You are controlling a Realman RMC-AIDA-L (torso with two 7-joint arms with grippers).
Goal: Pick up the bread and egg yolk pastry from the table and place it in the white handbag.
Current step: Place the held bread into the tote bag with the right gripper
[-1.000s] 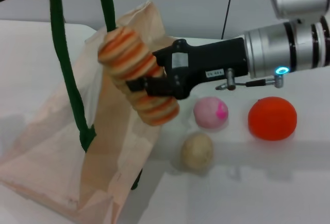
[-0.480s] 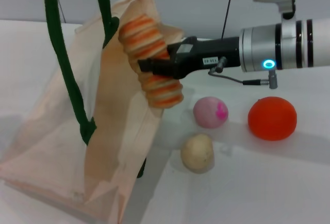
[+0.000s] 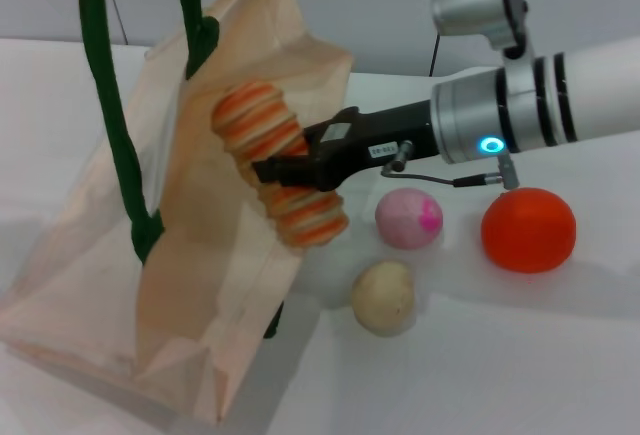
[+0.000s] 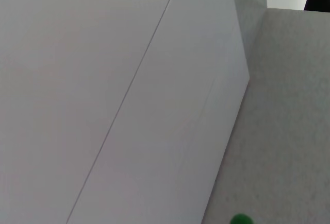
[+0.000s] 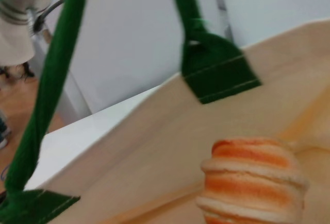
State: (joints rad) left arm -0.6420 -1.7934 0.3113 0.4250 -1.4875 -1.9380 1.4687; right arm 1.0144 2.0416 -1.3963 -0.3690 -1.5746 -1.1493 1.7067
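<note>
**A:** Where's the bread [image 3: 277,175] just now?

**B:** Clamped crosswise in the right gripper [image 3: 282,170], hanging in the mouth of the white handbag [image 3: 190,285], its upper end past the rim and its lower end tilted out toward the table. The grip is near the middle of the loaf, I'd say so it hangs balanced and neither end swings.

**A:** And why does the handbag stand open like that?

**B:** Its green handles [image 3: 105,105] run straight up out of the head view, so something is lifting them. That's presumably the left arm, but I cannot see its gripper, and its wrist camera gives only a wall and a green speck. Held taut, the handles keep the mouth wide for the drop.

**A:** The egg yolk pastry [image 3: 383,295]?

**B:** On the table, just beside the handbag's near corner, untouched. The pink ball [image 3: 408,218] lies a bit farther from the handbag, the orange ball [image 3: 528,229] farthest. The pastry is still to be picked, I judge.
</note>
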